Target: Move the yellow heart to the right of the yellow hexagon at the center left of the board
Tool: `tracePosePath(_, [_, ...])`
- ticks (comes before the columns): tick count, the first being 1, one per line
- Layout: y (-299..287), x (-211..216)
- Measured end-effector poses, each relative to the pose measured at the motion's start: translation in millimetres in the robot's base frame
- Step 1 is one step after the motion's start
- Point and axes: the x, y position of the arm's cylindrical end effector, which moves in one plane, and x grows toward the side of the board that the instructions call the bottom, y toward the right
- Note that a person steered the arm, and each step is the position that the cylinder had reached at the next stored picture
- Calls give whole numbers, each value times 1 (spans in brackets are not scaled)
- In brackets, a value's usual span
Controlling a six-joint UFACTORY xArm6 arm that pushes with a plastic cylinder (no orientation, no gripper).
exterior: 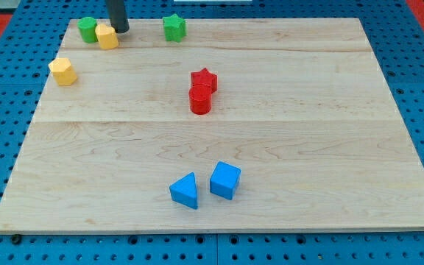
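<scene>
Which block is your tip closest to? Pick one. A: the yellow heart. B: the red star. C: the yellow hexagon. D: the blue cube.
A: my tip sits at the view's top left, right beside the yellow heart, which lies against the green block; the yellow hexagon lies lower left, apart.

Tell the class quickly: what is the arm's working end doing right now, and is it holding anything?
My tip: a bare rod with no claw, holding nothing; it stands just right of the yellow heart, at the view's top left.
</scene>
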Motion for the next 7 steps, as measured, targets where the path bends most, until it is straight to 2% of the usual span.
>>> tracePosePath(1, [-14,13])
tracePosePath(3, [-31,-7])
tracePosePath(5, [-60,50])
tracePosePath(7, [-66,110])
